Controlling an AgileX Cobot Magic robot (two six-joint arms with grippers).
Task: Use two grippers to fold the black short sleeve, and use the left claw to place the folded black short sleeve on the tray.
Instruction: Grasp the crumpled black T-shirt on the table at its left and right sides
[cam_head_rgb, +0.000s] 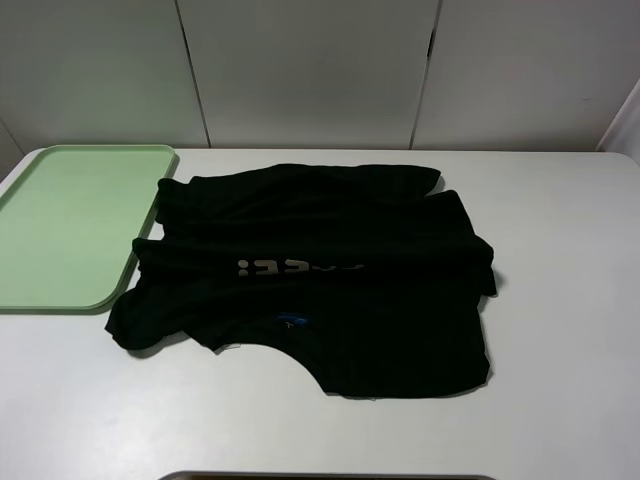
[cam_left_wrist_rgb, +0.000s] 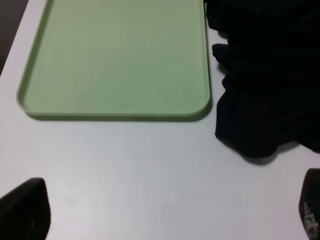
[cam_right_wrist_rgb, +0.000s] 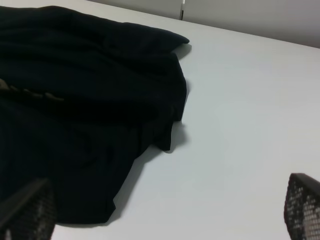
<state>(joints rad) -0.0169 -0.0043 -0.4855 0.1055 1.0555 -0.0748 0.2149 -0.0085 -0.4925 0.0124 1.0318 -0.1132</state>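
white table (cam_head_rgb: 560, 350), grey panel wall (cam_head_rgb: 300, 70)
black short sleeve (cam_head_rgb: 330, 290) lying crumpled beside tray (cam_head_rgb: 70, 220); left gripper (cam_left_wrist_rgb: 167, 212), right gripper (cam_right_wrist_rgb: 165, 212) hanging wide, empty

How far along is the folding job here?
Nothing looks done: the black short sleeve lies rumpled on the table beside the bare tray. Nothing in hand: the left claw and right claw are open, gripping nothing. Folding and placing on the tray remain.

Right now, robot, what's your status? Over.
Left gripper, right gripper open, empty. Rumpled black fabric short sleeve on white table, beside pale mint-green plastic tray. Nothing in the way.
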